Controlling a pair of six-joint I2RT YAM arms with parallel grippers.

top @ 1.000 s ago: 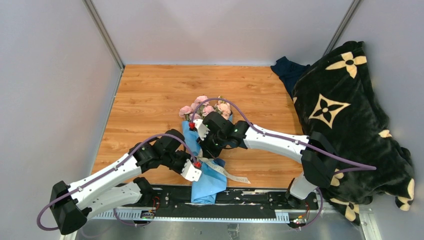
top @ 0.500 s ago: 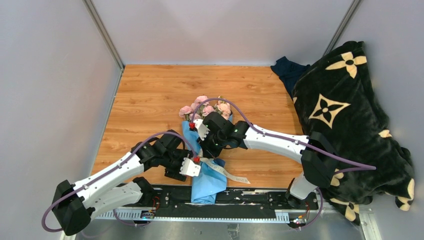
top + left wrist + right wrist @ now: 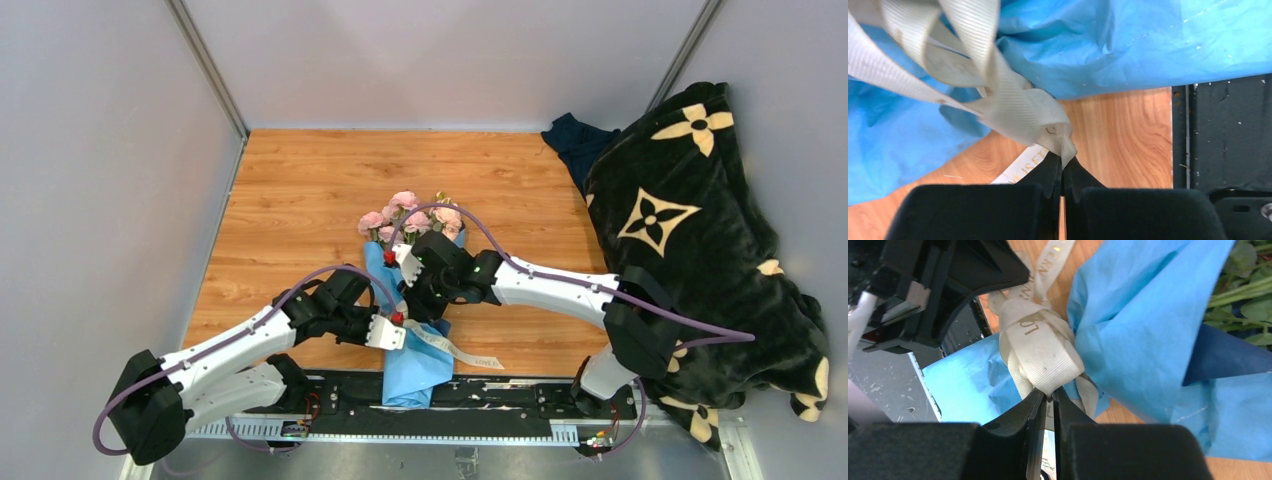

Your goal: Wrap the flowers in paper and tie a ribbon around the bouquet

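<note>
**Left claw** (image 3: 1063,167): jaws together, clamped on a free end of the ribbon (image 3: 1018,107), just left of the bouquet's waist. The hold looks meant to draw that end outward and tighten the tie.

**Bouquet** (image 3: 420,355): lies mid-worktop (image 3: 300,200), with the flowers (image 3: 410,215) to the far side. The paper (image 3: 1148,45) tail overhangs the near edge onto the black rail (image 3: 520,410).

**Ribbon**: wound round the gathered paper, with a knot (image 3: 1040,350) formed. One loose end trails to the near right.

**Right claw** (image 3: 1048,401): jaws nearly together on either side of a strand at the knot's base. Whether they bite on it cannot be told. Its station opposite the left claw suits a counter-pull.

**Judgement**: wrapping done, tying near its end.
</note>
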